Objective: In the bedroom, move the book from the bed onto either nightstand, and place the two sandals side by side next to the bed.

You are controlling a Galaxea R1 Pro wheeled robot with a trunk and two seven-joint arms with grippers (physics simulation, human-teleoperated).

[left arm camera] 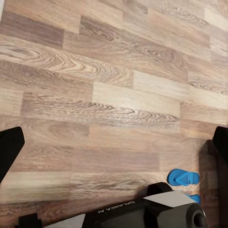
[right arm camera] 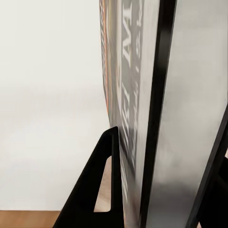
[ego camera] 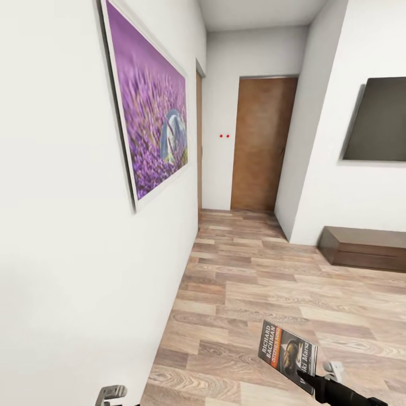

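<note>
White walls (ego camera: 67, 270) met a brown wood-grain plank floor (ego camera: 254, 282). The book (ego camera: 287, 352) was dark with an orange band; two bright blue shapes (left arm camera: 183, 177), probably sandals.

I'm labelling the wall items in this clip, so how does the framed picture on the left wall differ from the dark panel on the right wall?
The framed picture is bright, a purple flower field inside a pale border; the dark panel is plain dark grey with no image. The framed picture hangs near the camera, sharply foreshortened; the dark panel hangs farther off, above a low brown cabinet. Both are flat rectangles mounted on white walls.
</note>
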